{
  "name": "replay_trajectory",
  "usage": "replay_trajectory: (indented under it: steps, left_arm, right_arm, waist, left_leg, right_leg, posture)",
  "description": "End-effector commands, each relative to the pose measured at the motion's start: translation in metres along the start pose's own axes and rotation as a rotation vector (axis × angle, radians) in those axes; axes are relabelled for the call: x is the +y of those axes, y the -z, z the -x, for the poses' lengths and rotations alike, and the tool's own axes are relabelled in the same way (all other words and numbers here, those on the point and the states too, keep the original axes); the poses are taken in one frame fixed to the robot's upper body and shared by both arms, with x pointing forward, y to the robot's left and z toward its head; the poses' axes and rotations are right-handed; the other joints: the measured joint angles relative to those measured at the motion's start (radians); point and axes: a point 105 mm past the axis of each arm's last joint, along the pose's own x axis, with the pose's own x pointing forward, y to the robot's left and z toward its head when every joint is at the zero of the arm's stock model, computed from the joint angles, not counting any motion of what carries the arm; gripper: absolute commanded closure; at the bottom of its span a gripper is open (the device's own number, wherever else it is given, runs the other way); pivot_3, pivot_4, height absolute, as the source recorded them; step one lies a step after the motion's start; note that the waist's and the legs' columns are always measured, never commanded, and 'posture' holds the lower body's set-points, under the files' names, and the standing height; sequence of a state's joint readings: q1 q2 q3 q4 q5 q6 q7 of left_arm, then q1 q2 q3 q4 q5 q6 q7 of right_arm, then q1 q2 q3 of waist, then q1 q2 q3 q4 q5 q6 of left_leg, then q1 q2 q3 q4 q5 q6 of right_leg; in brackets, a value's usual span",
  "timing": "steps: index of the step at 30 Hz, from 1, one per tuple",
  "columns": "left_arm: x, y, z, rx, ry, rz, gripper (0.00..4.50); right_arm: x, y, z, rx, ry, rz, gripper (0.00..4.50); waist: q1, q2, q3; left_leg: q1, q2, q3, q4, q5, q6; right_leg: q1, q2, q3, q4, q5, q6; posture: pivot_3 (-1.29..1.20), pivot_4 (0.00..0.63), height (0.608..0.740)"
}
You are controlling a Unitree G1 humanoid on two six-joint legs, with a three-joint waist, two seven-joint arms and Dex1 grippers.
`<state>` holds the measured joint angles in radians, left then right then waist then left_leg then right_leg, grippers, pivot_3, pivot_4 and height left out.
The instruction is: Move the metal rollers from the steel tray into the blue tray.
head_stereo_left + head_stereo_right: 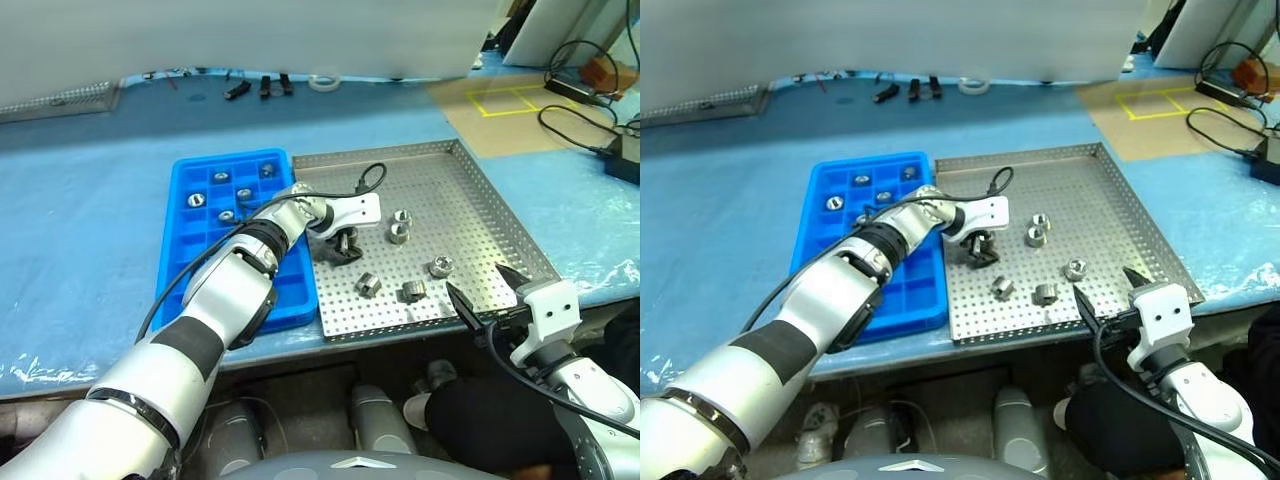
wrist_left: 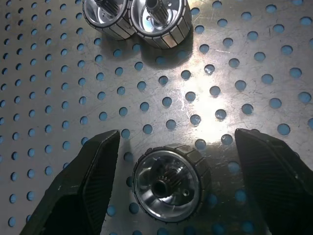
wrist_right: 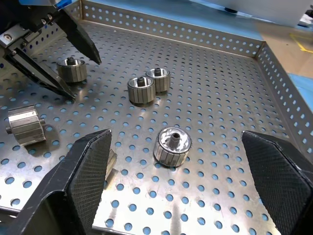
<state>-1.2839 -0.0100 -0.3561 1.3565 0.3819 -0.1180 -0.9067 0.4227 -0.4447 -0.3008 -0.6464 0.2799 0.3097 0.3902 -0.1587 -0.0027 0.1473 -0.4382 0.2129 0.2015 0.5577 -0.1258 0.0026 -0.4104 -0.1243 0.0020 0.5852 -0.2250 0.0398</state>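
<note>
Straddling one roller [image 2: 171, 183] near the steel tray's [image 1: 500, 215] blue-tray [image 1: 180, 260] side, left gripper [image 1: 345, 245] jaws stood wide; closing should be centred, square. Right gripper [image 1: 487, 297] also wide, empty.

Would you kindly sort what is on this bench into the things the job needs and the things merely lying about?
Job:
- metal rollers on the steel tray
- rollers already in the blue tray
- left hand, open around one roller

Lying about:
- black cables
- yellow tape square
- tape roll
- black clips
</note>
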Motion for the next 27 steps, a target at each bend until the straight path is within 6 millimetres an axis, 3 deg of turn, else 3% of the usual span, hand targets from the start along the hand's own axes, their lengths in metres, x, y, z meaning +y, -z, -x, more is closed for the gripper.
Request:
replay_trajectory:
  steps: [1,6,14,20,27]
  left_arm:
    - [0.004,0.022,0.004,0.096,-0.039,0.017,1.15]
    - [0.01,0.033,0.011,0.132,-0.07,0.037,2.71]
    - [0.01,0.044,0.019,0.141,-0.052,0.046,2.76]
    - [0.009,0.013,0.023,-0.073,0.029,0.13,2.76]
    - [0.004,-0.005,0.05,-0.296,0.202,0.173,2.76]
  right_arm:
    - [0.001,-0.013,-0.001,-0.047,0.001,0.032,0.0]
    - [0.0,-0.014,-0.006,-0.053,-0.001,0.039,0.0]
    - [0.0,-0.015,-0.013,-0.065,-0.005,0.044,0.0]
    - [0.002,-0.016,-0.017,-0.074,-0.022,0.041,0.0]
    - [0.002,-0.021,-0.028,-0.095,-0.061,0.054,0.0]
  waist:
    - [-0.017,0.0,0.0]
    - [-0.048,0.0,0.0]
    - [-0.092,-0.001,0.0]
    - [-0.101,0.0,0.0]
    - [-0.093,0.0,0.001]
  left_leg:
    - [0.0,-0.002,0.0,0.001,-0.001,0.002]
    - [-0.002,-0.007,-0.005,0.005,-0.004,0.007]
    - [-0.001,-0.008,-0.011,0.006,-0.006,0.01]
    - [-0.003,-0.009,-0.013,0.006,-0.006,0.01]
    - [-0.011,-0.009,-0.008,0.005,-0.009,0.016]
  right_leg:
    - [0.001,-0.001,0.0,0.0,0.0,0.0]
    - [0.006,-0.005,0.0,-0.008,0.0,0.0]
    - [0.009,-0.007,-0.002,-0.013,0.0,0.0]
    - [0.008,-0.008,-0.003,-0.013,0.0,0.0]
    - [0.003,-0.013,-0.012,-0.012,0.005,-0.008]
  posture:
    - [-0.66,0.15,0.74]
    - [-0.65,0.15,0.74]
    - [-0.63,0.15,0.74]
    - [-0.6,0.15,0.74]
    - [-0.55,0.15,0.74]
